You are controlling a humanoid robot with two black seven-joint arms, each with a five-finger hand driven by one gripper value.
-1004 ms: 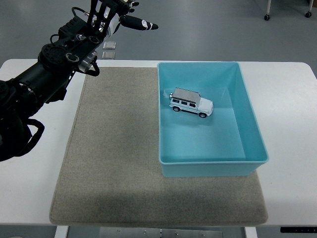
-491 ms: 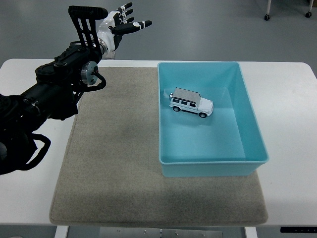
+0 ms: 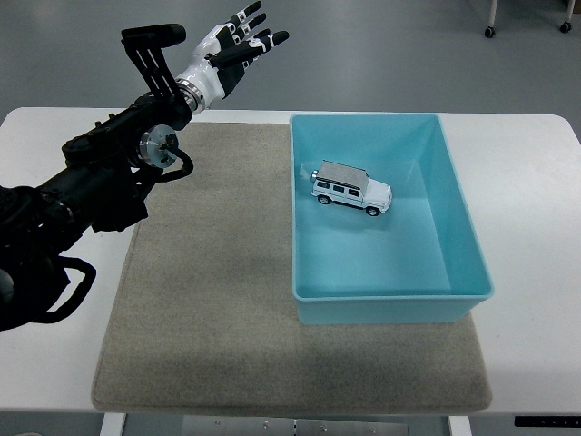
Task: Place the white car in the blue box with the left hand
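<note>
The white car (image 3: 351,188) stands on its wheels inside the blue box (image 3: 458,204), toward the box's far left part. My left hand (image 3: 238,47) is raised above the table's far edge, just off the box's far left corner, fingers spread and holding nothing. Its black arm (image 3: 100,177) runs in from the left edge across the mat. The right arm does not show.
A grey felt mat (image 3: 213,291) covers most of the white table (image 3: 536,182), and the box sits on its right side. Beyond the far edge is grey floor with furniture wheels (image 3: 490,31) at top right.
My left hand has turned palm-out and stretched its fingers up and to the right; the forearm has dropped slightly. The car and box have not moved.
</note>
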